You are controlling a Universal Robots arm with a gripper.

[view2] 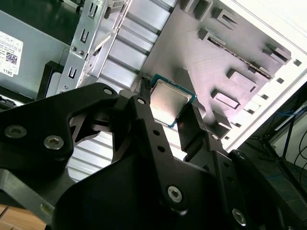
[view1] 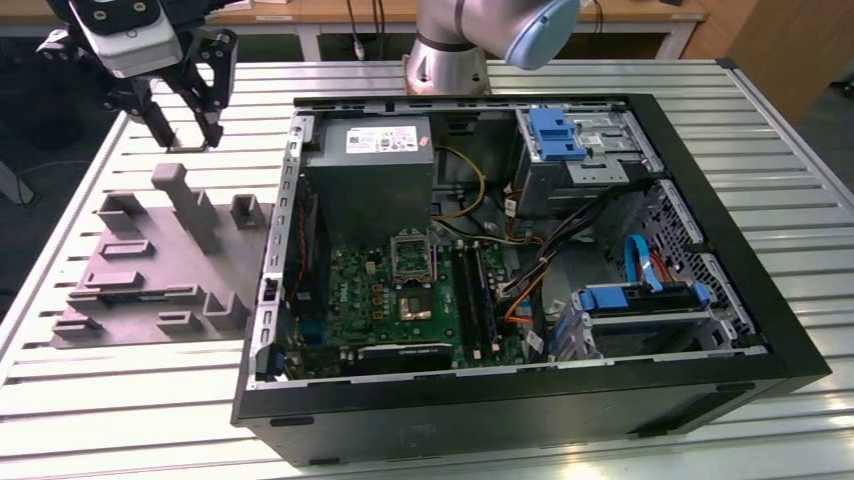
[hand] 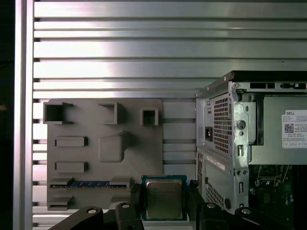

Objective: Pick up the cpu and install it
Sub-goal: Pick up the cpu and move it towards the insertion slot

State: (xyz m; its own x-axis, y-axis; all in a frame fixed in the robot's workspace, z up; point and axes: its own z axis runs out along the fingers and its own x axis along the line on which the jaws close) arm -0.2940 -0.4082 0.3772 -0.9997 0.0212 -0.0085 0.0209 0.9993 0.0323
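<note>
At the exterior view's left, the hand (view1: pixel 187 138) is held clear above the slatted surface (view1: pixel 120 400), over the edge of the grey moulded holder (view1: pixel 147 270) nearest the computer. In the first wrist view the cpu (hand: pixel 164 199) is seen flat between the two fingers (hand: pixel 135 195), pale metal top facing the camera. Its two opposite edges are met by the pads, so the hand is judged to be closed narrowly on it. The chip is carried in the air over the holder's edge nearest the computer, not resting in any recess. It is close to square, so no long axis can be named, and it is gripped across its width.

Further to the exterior view's right lies the open case (view1: pixel 801 350). The socket (view1: pixel 414 257), a metal frame with a dark centre, is set in the green board below the grey power supply (view1: pixel 374 180). From the hand the socket therefore lies toward the exterior view's right and nearer that camera, past the case's side wall and lower down inside.

In the exterior view the cpu itself cannot be made out between the fingers. In the second wrist view part of the chip is covered by the fingers. Whether the socket's frame is open cannot be told.
</note>
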